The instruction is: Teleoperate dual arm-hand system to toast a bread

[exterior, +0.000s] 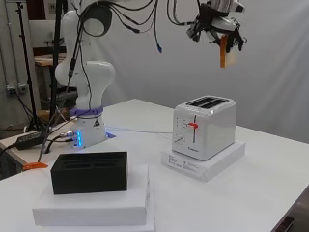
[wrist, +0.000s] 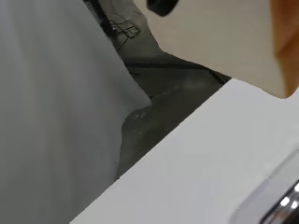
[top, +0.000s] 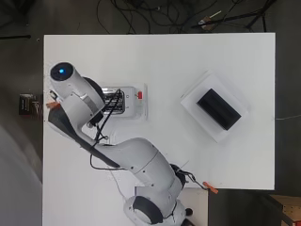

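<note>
Bread, apparently pinched by hand, above toaster.

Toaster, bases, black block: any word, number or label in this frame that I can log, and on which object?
None can be read.
Toaster front: small marks beside the red lever, too small.
White base under the toaster: a faint printed patch, blurred.
Black block: no print visible.
</note>
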Controlling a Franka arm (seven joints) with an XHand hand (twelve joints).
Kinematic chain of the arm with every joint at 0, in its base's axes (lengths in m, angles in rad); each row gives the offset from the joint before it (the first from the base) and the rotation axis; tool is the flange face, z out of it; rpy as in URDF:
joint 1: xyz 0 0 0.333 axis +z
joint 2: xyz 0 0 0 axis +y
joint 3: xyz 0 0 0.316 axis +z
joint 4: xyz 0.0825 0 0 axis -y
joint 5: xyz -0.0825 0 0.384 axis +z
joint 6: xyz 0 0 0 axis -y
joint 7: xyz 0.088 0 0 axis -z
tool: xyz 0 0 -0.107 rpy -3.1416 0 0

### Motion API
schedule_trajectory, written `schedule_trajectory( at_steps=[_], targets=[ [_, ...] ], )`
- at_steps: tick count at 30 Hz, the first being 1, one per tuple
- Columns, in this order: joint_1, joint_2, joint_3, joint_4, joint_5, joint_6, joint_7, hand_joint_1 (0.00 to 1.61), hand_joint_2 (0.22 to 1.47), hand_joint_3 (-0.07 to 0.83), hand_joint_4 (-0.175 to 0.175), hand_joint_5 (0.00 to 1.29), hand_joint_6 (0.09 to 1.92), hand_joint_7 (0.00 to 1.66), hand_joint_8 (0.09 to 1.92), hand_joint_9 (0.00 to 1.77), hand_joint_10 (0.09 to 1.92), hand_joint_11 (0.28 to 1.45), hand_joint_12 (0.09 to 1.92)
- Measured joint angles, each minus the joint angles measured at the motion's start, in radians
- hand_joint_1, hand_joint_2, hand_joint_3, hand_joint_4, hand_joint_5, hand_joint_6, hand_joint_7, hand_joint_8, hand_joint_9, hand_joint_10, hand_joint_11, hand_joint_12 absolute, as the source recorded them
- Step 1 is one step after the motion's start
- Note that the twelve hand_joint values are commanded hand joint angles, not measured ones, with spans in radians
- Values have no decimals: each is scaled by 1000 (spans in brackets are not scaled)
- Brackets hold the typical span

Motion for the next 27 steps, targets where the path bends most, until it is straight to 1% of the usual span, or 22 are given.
schedule_trajectory(
  at_steps=[2,5,8,13,20,23,27],
  targets=[
    [-70,-7,-4,-15,-19,9,22,1241,1153,-1,-175,725,1219,1109,898,1452,87,716,373],
    [-217,-19,15,-64,-59,33,71,1243,1147,-1,-175,736,1211,1123,869,1448,87,724,334],
    [-331,-25,18,-94,-76,51,93,1244,1145,0,-175,739,1207,1127,861,1444,87,718,315],
    [-339,-36,10,-143,-103,80,93,1232,1172,0,-175,682,1274,1076,950,1413,87,740,165],
    [-377,-54,88,-290,-157,145,53,1230,1175,0,-175,679,1307,1070,943,1381,87,756,121],
    [-344,-65,71,-279,-148,115,43,1231,1171,-1,-175,686,1305,1078,925,1378,87,761,105],
    [-285,-75,2,-187,-143,72,41,1230,1171,0,-175,686,1303,1079,923,1379,87,760,96]
  ],
)
